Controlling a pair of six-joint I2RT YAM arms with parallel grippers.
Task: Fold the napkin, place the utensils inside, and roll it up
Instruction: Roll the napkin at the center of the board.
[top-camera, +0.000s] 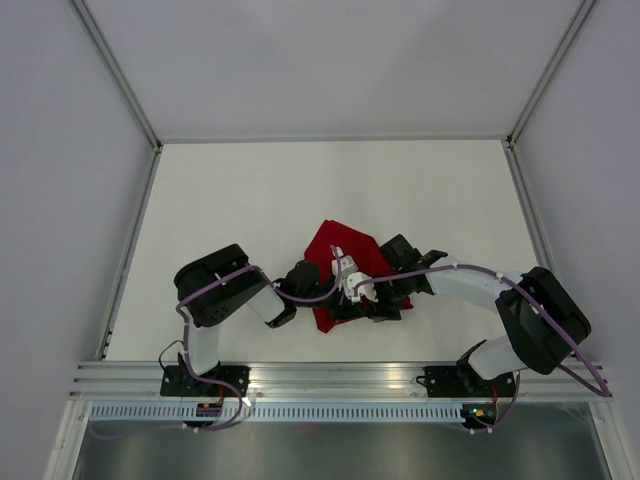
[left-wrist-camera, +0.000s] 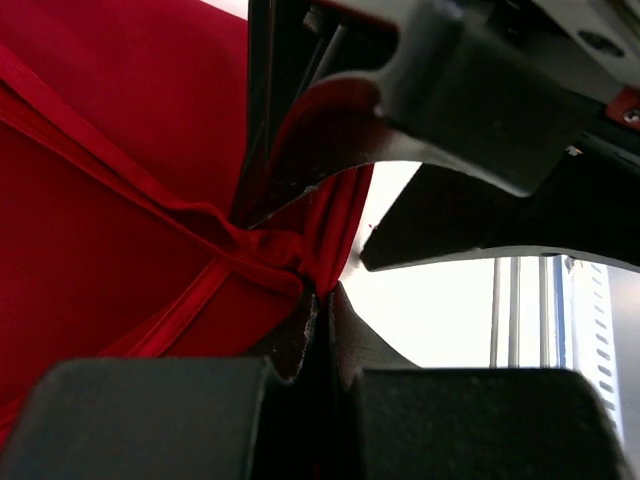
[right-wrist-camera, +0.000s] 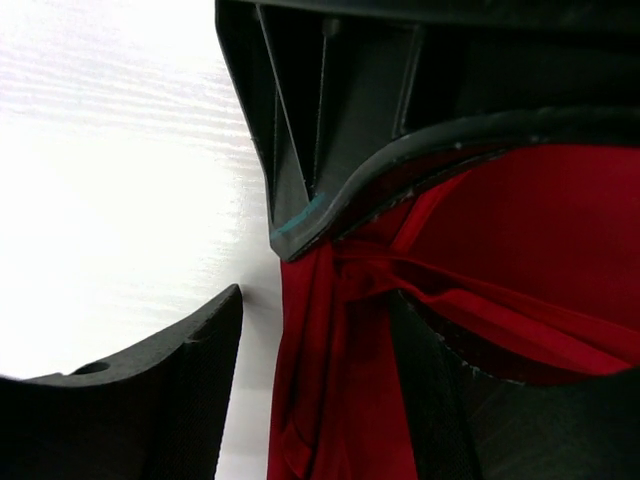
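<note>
Pinching bunched napkin (left-wrist-camera: 120, 200) with left tool (left-wrist-camera: 320, 297); right tool (right-wrist-camera: 258, 268) apparently open.

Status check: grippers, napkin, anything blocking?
Left gripper shut, pinching bunched napkin. Right gripper open, jaws at same bunch, unclamped. Utensils not clearly visible. Grippers crowd each other, tight room.

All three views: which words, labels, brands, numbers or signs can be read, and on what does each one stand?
No text can be read in any view.
The napkin is plain red, with no label showing.
The right gripper bears only a short teal stroke, which is not a letter.
</note>
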